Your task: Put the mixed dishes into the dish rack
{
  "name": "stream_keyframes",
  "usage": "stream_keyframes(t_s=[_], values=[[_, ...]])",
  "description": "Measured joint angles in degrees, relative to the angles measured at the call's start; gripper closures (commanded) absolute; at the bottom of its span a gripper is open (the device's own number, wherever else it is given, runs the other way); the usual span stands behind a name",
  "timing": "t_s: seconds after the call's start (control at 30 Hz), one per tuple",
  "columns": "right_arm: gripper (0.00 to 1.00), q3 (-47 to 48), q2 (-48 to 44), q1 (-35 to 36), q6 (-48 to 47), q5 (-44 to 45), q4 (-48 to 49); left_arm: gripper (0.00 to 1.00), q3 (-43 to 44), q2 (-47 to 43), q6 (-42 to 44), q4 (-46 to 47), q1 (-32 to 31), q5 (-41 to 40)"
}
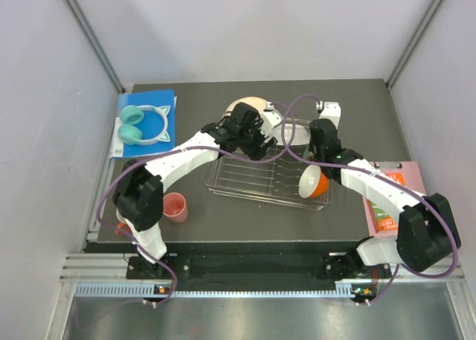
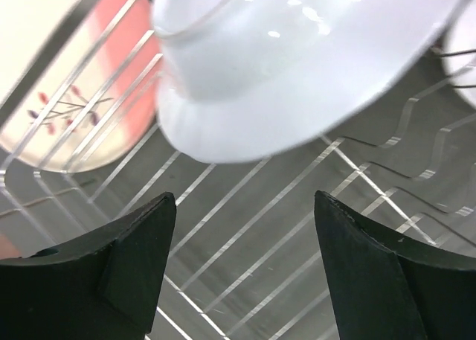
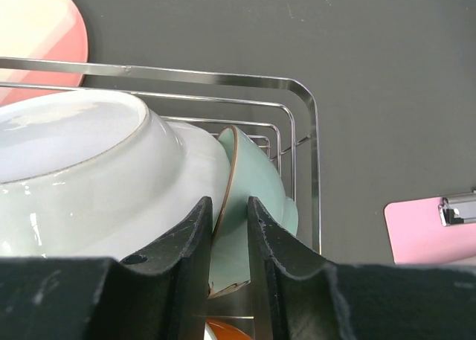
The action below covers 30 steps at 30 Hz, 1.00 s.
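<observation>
The dish rack stands mid-table. My right gripper is shut on the rim of the mint-green bowl, which stands on edge in the rack's far corner. The white bowl leans against the mint-green bowl. An orange bowl lies in the rack's right end. My left gripper is open and empty over the rack bars, just below the white bowl. The pink-and-cream plate lies behind the rack. The pink cup stands at the front left. The orange mug is mostly hidden behind the left arm.
Teal headphones lie on a flat blue board at the far left. A pink clipboard with a packet lies at the right edge. Purple cables loop over both arms above the rack.
</observation>
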Motion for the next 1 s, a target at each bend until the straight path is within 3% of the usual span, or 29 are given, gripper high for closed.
stream_keyframes(t_s=[0.33,0.73,1.0], values=[[0.80,-3.02,-1.88,-0.02,1.03,-0.26,3.41,0.16,4.20,6.67,3.93,3.52,0.44,-8.13],[0.84,-5.92,-3.82,-0.46,0.90,0.61,5.40,0.16,22.93,15.87,-0.79,-3.58,2.32,-8.04],[0.87,-5.79,-4.02,-0.02,1.09,0.83,3.39,0.17,25.53,17.59,-5.33,-3.54,3.69,-6.12]])
